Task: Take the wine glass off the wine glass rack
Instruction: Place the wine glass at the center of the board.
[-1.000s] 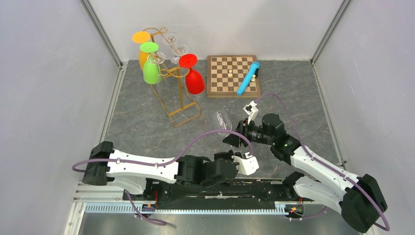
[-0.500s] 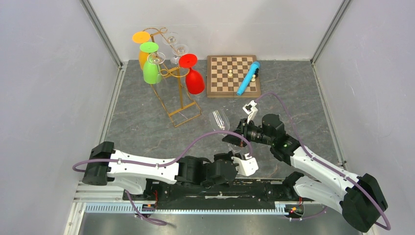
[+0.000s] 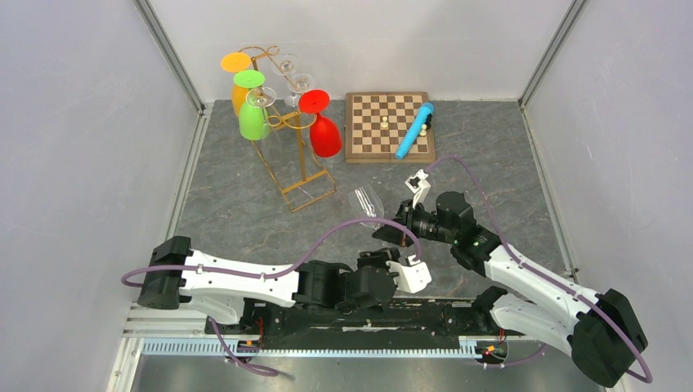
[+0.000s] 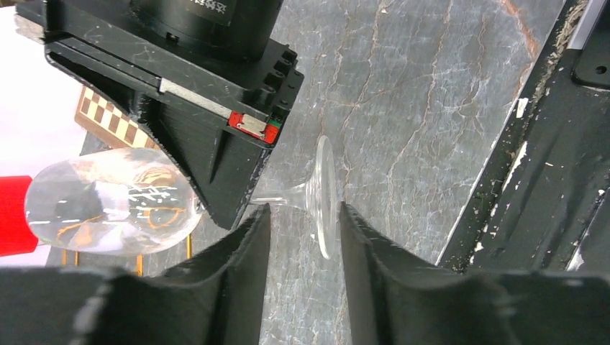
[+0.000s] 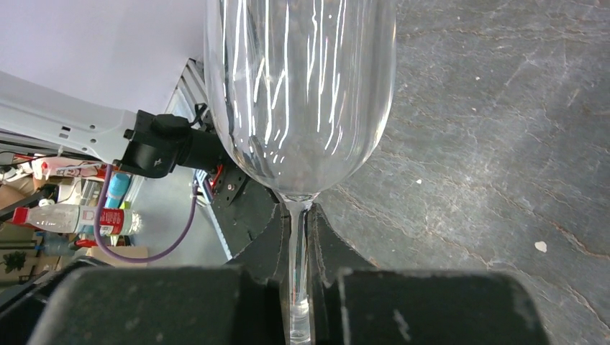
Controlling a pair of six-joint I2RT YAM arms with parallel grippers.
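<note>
Where the grey veined stone counter (image 3: 237, 214) fills the floor of the cell, pale plain walls (image 3: 82, 122) close three sides, with metal posts at the rear corners.

- Rear left: gold wine glass rack (image 3: 283, 121), hung with an orange glass (image 3: 237, 64), a green glass (image 3: 252, 121), a red glass (image 3: 324, 135) and clear glasses (image 3: 294, 82).
- Rear centre: wooden chessboard (image 3: 368, 140) bearing a few small pieces and a blue cylinder (image 3: 415, 129) laid aslant.
- Mid-counter, well apart from the rack: clear wine glass (image 3: 366, 201), tilted, bowl toward the rack.
- Right gripper (image 5: 298, 230): jaws clamped on the glass stem just under the bowl.
- Left gripper (image 4: 302, 215): jaws parted, the glass foot (image 4: 325, 194) standing in the gap; contact cannot be told.
- Purple cables (image 3: 327, 233) run along both arms.
</note>
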